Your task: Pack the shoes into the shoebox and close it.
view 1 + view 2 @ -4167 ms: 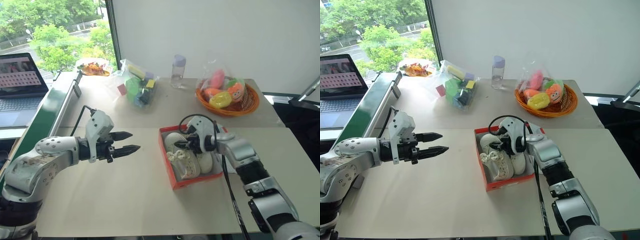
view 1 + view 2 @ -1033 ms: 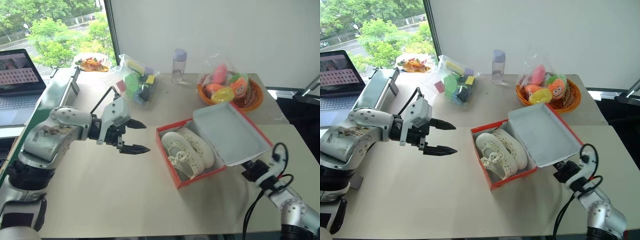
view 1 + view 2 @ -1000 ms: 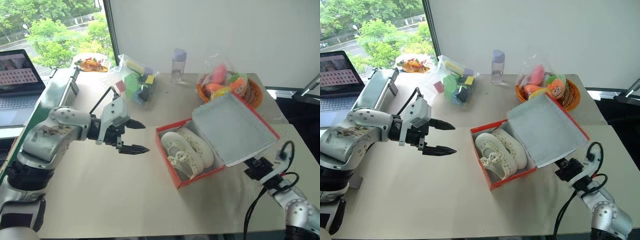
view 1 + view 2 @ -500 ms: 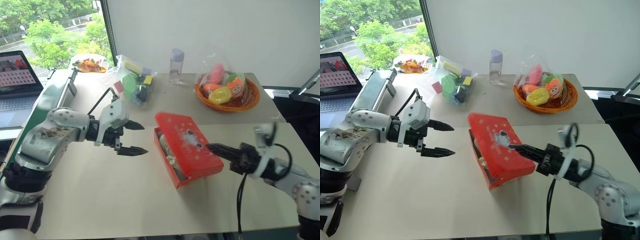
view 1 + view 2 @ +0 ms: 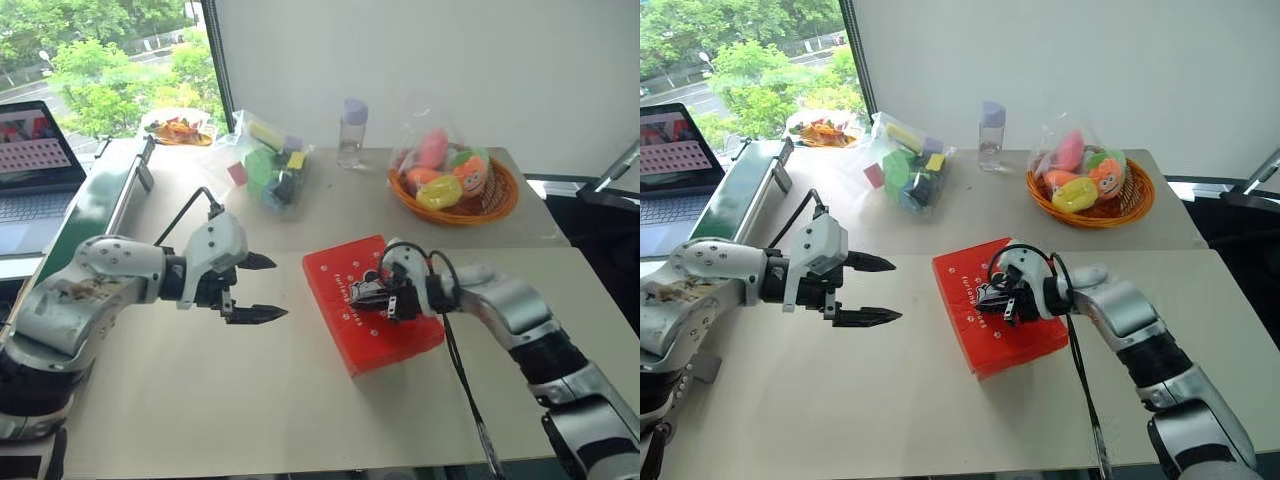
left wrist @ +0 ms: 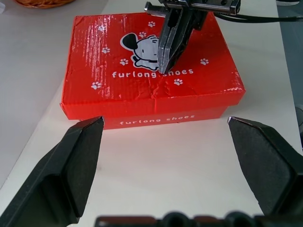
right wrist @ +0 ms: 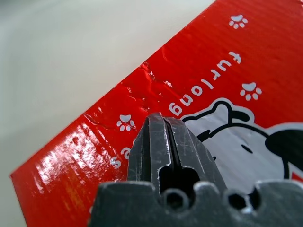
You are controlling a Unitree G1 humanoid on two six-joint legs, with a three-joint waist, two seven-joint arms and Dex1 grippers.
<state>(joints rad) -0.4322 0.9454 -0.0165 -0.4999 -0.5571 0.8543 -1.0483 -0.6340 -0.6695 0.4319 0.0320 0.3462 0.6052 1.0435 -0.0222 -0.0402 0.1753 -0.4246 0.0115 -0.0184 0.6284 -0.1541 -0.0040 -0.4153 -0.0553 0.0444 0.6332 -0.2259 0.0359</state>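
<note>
At frame centre, the clenched right gripper (image 5: 368,296) is pressing the shoebox (image 5: 368,318) lid — push straight down, evenly; the left gripper (image 5: 258,288) is hanging released, centre-left.

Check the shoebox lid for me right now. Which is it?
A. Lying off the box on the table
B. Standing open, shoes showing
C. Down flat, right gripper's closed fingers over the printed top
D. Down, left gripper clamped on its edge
C: the shoebox lid lies flat, the shut right gripper tips over the dog print, the left gripper open and apart.
</note>
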